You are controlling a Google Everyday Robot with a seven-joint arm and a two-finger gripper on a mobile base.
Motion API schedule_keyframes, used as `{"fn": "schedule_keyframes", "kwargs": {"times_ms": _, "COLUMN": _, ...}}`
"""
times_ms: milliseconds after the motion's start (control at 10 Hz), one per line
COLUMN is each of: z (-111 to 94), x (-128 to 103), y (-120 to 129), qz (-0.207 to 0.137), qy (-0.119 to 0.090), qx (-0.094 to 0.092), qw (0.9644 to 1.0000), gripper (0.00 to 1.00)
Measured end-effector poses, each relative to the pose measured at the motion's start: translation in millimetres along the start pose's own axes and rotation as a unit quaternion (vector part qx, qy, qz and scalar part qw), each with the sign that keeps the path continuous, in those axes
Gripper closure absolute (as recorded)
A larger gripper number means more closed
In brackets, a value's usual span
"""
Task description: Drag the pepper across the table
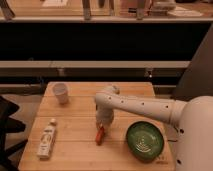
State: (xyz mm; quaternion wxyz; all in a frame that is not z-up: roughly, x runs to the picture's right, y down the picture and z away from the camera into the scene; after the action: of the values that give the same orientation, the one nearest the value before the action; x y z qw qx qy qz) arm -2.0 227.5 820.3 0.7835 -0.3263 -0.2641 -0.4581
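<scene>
The pepper (100, 135) is a small slim red-orange chili lying on the light wooden table (75, 150), a little front of centre. My gripper (102, 126) comes down from the white arm (145, 107) and sits right at the pepper's far end, seeming to touch it. The pepper's near end sticks out toward the front edge.
A green bowl (144, 140) sits at the front right, close to the pepper. A white bottle with a green label (46, 142) lies at the front left. A white cup (60, 92) stands at the back left. A dark chair (7, 130) is left of the table.
</scene>
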Motion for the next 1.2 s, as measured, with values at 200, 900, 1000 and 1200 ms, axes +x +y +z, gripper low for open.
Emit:
{"fn": "schedule_keyframes", "kwargs": {"times_ms": 200, "z": -1, "x": 4, "y": 2, "qz": 0.005, "qy": -0.002, "qx": 0.001, "qw": 1.0000, "gripper": 0.98}}
{"fn": "schedule_keyframes", "kwargs": {"times_ms": 900, "z": -3, "x": 22, "y": 4, "qz": 0.025, "qy": -0.008, "qx": 0.008, "qw": 0.9996, "gripper": 0.98}}
{"fn": "schedule_keyframes", "kwargs": {"times_ms": 1000, "z": -3, "x": 24, "y": 5, "qz": 0.028, "qy": -0.009, "qx": 0.009, "qw": 0.9995, "gripper": 0.98}}
{"fn": "schedule_keyframes", "kwargs": {"times_ms": 1200, "z": -2, "x": 26, "y": 7, "qz": 0.032, "qy": -0.010, "qx": 0.010, "qw": 0.9994, "gripper": 0.98}}
